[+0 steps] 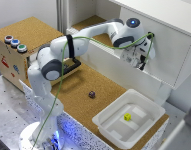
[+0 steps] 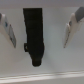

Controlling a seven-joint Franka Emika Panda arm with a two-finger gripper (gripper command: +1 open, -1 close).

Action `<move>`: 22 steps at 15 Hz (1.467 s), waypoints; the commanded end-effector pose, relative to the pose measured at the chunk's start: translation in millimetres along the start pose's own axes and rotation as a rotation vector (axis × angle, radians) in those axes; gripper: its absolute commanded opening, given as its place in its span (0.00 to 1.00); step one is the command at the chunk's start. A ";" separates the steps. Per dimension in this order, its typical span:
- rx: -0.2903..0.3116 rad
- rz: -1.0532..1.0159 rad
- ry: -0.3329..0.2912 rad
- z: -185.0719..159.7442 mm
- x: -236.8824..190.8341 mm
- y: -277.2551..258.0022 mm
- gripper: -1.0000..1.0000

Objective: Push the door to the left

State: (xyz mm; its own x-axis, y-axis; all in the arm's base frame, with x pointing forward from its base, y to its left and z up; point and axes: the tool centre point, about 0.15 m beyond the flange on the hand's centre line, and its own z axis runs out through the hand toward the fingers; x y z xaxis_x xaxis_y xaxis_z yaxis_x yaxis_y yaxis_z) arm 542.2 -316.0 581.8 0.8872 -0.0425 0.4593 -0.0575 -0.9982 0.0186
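Note:
The door (image 1: 170, 52) is a large flat white cabinet panel at the exterior view's right. My gripper (image 1: 140, 63) is up against its face, at the end of the white arm reaching across the cork counter. In the wrist view the door (image 2: 55, 60) fills the picture. Its short black bar handle (image 2: 33, 37) stands between my two fingers (image 2: 74, 25). The gripper (image 2: 40, 44) is open, with a finger on each side of the handle and a gap to it on both sides. In the exterior view the handle shows just above the hand.
A white tub (image 1: 101, 120) holding a small yellow piece (image 1: 127, 116) stands on the cork counter below the door. A small dark object (image 1: 91, 94) lies on the cork. A wooden box (image 1: 12, 62) with coloured buttons is at the exterior view's left. A green cable (image 1: 95, 37) runs along the arm.

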 end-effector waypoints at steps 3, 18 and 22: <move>0.060 -0.041 -0.031 -9.5 21.0 5.0 0.00; 0.038 -0.105 -0.023 42.5 9.8 -58.6 0.00; 0.007 -0.051 0.011 25.6 -0.3 -87.1 0.00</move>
State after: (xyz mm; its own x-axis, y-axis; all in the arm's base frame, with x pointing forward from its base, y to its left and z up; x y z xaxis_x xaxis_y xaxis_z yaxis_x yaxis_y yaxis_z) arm 553.7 -279.1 586.5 0.9009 0.0453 0.4316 0.0457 -0.9989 0.0094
